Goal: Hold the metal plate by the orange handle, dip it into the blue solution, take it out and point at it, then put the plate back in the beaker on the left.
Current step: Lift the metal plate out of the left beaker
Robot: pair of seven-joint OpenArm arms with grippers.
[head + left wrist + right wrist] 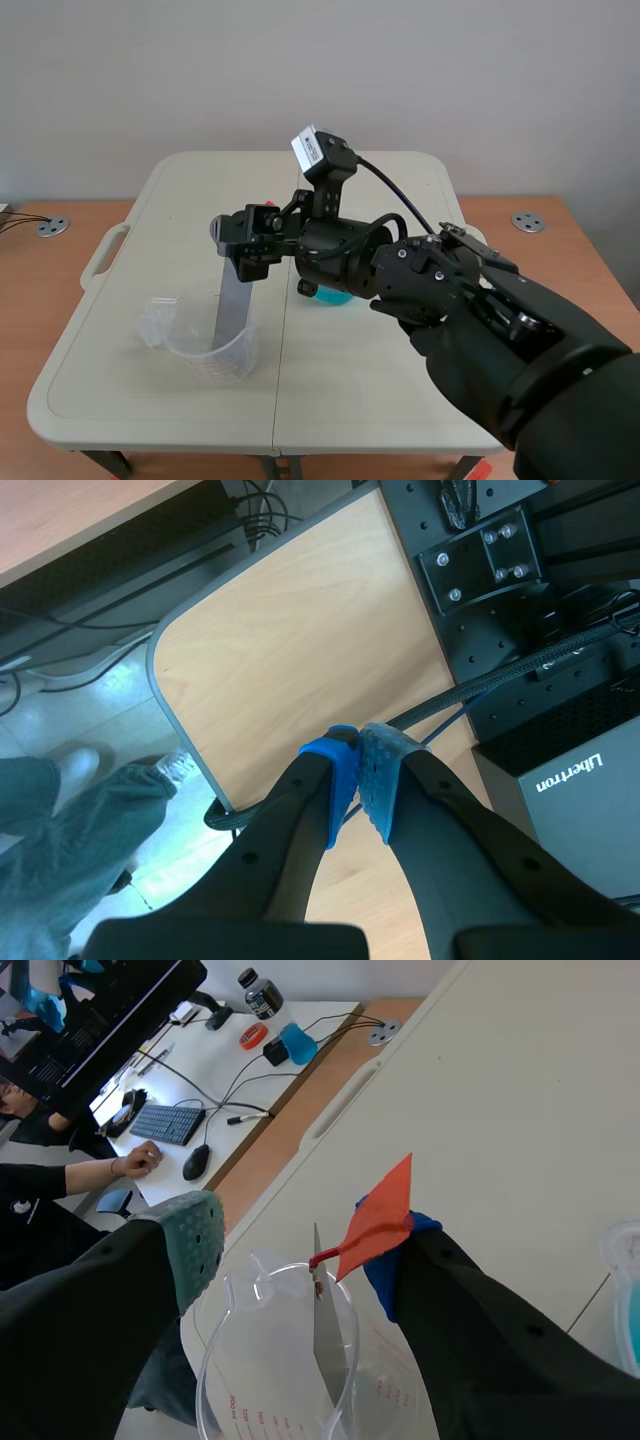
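Well, the main risk was w/ the metal plate (326,1345), which stood inside the clear beaker (228,1305). Its orange handle (378,1222), just above the beaker's rim, touched only the blue pad (385,1278) of the right gripper (290,1250). Any sideways drift of that arm could prob. have shoved the plate over & tipped the light beaker. A lopsided close might've pinched just the handle's edge & let it slip. The gripper was spread wide, clamped on nothing, w/ its grey-green pad (195,1240) well apart from the handle, over the beaker's other side. The blue solution (330,293) sat near the beaker, under the right arm (480,300), so a swing could've clipped it too. The left gripper (358,780) was pressed together on nothing, w/ no beaker in its view.
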